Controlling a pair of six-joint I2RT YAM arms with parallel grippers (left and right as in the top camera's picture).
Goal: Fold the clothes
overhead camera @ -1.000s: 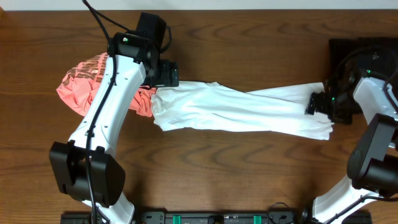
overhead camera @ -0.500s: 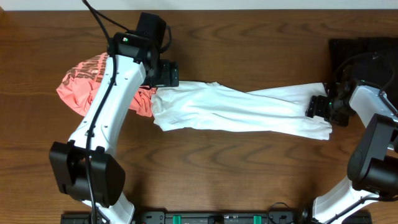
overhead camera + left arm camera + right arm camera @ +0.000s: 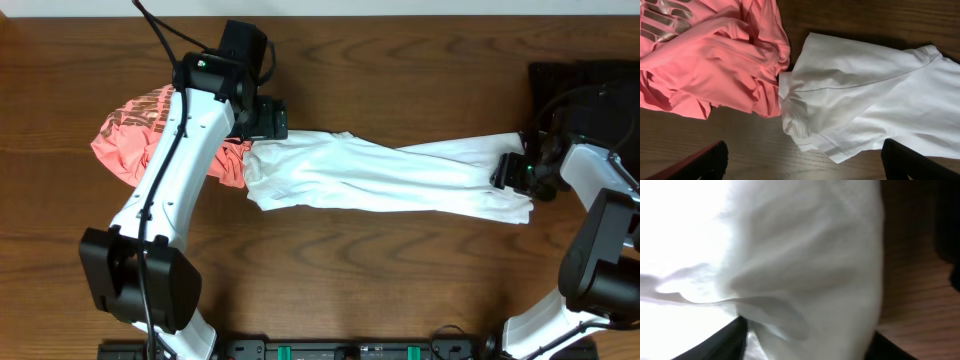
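Observation:
The white T-shirt (image 3: 380, 175) lies stretched in a long band across the table, from the centre to the right. Its left sleeve end (image 3: 850, 100) touches the crumpled coral-pink shirt (image 3: 125, 135) (image 3: 715, 60) with pale lettering. My left gripper (image 3: 266, 118) (image 3: 802, 162) hovers open above where the two shirts meet, with nothing held between its fingers. My right gripper (image 3: 512, 170) (image 3: 807, 345) is at the T-shirt's right end. White fabric (image 3: 805, 255) fills the gap between its fingers (image 3: 725, 342), which still stand apart.
A black folded garment (image 3: 590, 85) lies at the table's back right, just behind the right arm. The left arm (image 3: 170, 180) reaches diagonally over the coral-pink shirt. The arms' base rail (image 3: 340, 350) runs along the front edge.
The right gripper has shifted slightly left onto the T-shirt's right end and its fingers have drawn closer together around the fabric. The left arm and both shirts stayed put.

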